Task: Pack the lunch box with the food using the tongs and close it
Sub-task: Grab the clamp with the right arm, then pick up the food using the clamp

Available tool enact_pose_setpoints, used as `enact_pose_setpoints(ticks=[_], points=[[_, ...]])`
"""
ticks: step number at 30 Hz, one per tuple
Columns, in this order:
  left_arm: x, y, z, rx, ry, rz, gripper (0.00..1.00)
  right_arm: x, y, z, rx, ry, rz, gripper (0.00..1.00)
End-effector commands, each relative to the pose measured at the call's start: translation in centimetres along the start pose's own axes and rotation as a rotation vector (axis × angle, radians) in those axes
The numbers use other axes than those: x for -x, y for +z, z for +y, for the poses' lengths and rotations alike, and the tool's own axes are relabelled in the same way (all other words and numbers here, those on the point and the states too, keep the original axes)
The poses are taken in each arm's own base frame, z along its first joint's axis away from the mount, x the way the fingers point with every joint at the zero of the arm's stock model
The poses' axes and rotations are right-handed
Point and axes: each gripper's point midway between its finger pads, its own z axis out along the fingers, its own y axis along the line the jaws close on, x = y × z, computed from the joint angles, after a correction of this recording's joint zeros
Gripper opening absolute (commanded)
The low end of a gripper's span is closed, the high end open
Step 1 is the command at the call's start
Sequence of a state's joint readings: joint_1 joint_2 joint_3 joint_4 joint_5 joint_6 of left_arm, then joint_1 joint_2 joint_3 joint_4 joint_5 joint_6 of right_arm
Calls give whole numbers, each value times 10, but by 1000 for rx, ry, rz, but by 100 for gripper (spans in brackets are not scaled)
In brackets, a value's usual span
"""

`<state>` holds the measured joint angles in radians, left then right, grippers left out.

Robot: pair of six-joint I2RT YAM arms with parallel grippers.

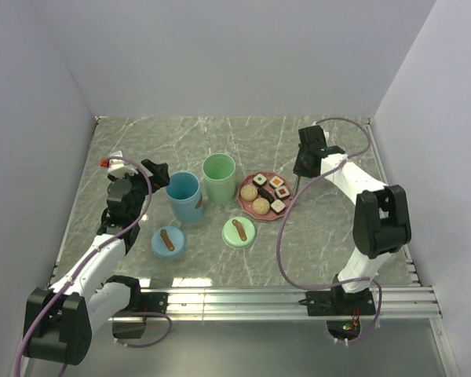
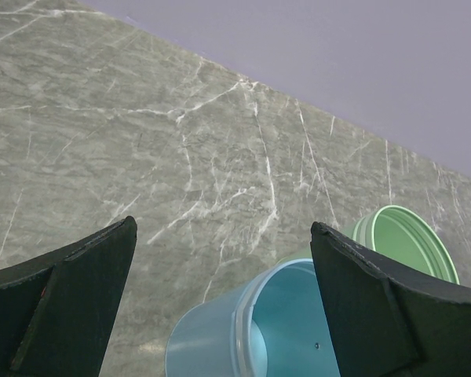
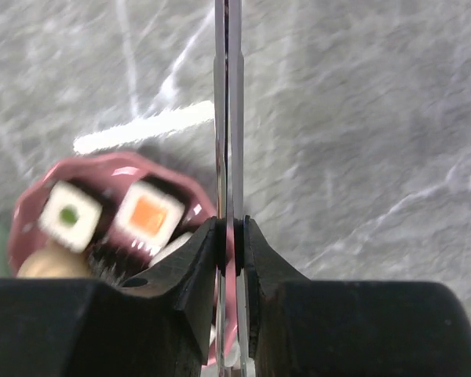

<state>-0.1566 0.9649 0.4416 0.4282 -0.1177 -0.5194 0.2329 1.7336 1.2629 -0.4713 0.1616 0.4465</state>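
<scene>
My right gripper (image 3: 231, 228) is shut on the tongs (image 3: 229, 118), whose two thin metal arms are pressed together and run up from between the pads. In the top view the right gripper (image 1: 302, 167) hangs just behind the right edge of the pink plate (image 1: 268, 219), and the tongs (image 1: 297, 187) point down beside it. The food lies on the plate: two tan buns (image 1: 261, 206) and several square sushi pieces (image 1: 277, 182). An orange-centred sushi piece (image 3: 147, 216) shows left of the tongs. The lunch box stands as an open blue tub (image 1: 183, 192) and an open green tub (image 1: 219, 174). My left gripper (image 1: 153, 169) is open beside the blue tub (image 2: 212, 338).
A blue lid (image 1: 167, 241) and a green lid (image 1: 239, 232), each with a brown handle, lie flat in front of the tubs. The green tub (image 2: 408, 236) shows behind the left gripper's right finger (image 2: 369, 306). White walls close in the marble table (image 1: 141, 141) on three sides.
</scene>
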Motion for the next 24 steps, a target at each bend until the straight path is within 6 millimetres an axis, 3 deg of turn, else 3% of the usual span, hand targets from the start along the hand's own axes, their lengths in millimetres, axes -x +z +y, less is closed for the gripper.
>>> enact_pose_setpoints(ticks=[1,7,14,24], points=[[13,2,-12,-46,-20,-37,99,3,-16,11,36,-29,-62,22],[12,2,-13,-52,-22,-34,100,-17,-34,33,130,-92,-61,23],[12,2,-14,-56,-22,-30,99,-55,-41,54,222,-176,6,23],[11,3,-14,-57,-21,-26,99,-76,-31,61,250,-194,43,24]])
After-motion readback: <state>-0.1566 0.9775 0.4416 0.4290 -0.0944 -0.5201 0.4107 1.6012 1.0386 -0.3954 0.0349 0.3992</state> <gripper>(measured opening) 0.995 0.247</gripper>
